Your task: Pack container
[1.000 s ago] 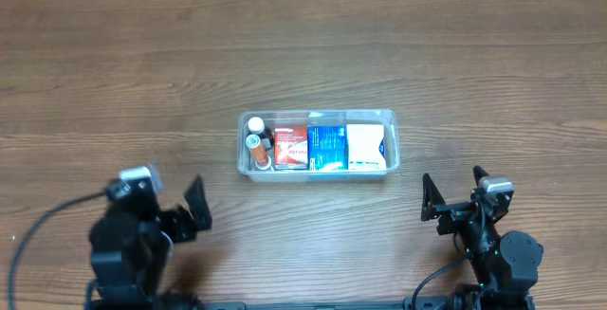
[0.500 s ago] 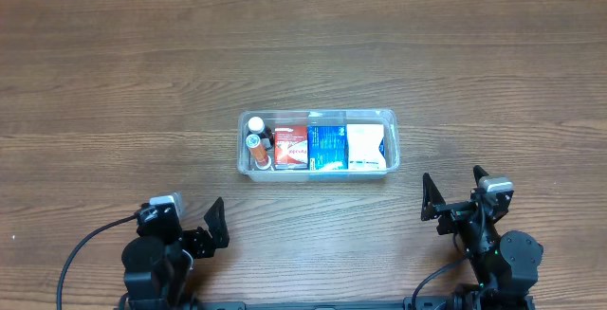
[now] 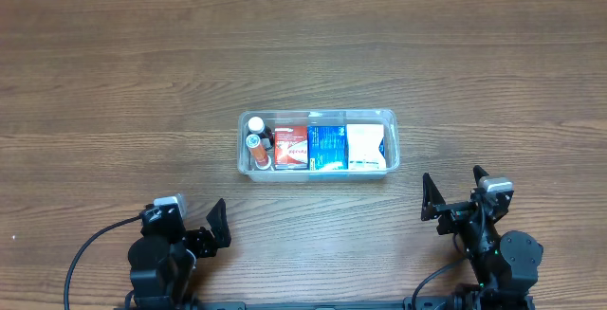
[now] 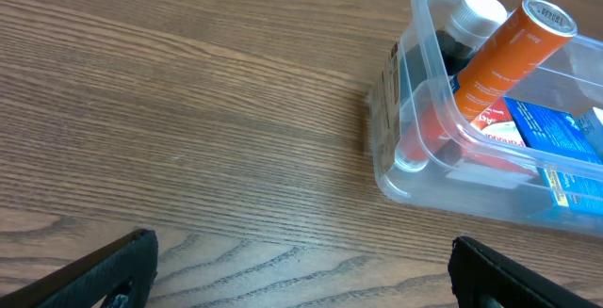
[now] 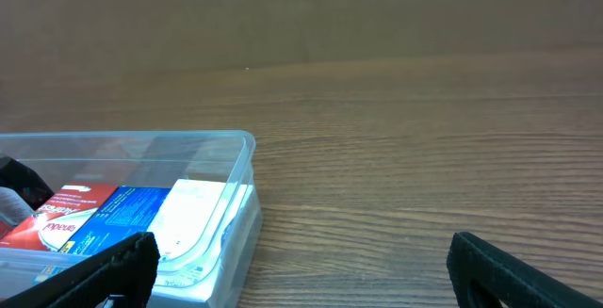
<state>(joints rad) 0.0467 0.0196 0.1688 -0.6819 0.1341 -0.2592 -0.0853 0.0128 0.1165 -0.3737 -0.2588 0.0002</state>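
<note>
Container (image 3: 240,149) sits at the middle of the table (image 3: 114,82), full: bottles (image 3: 254,139), red box (image 3: 291,147), blue box (image 3: 328,147), white box (image 3: 366,147). Left gripper (image 4: 301,275) and right gripper (image 3: 452,194) both gape, empty, well apart from it. Packing appears complete; nothing is seen left to load.

Your left gripper (image 3: 194,220) has come down toward the table (image 3: 95,82) since a second ago. Most of that travel came in first half-second; only slight further drift since.
</note>
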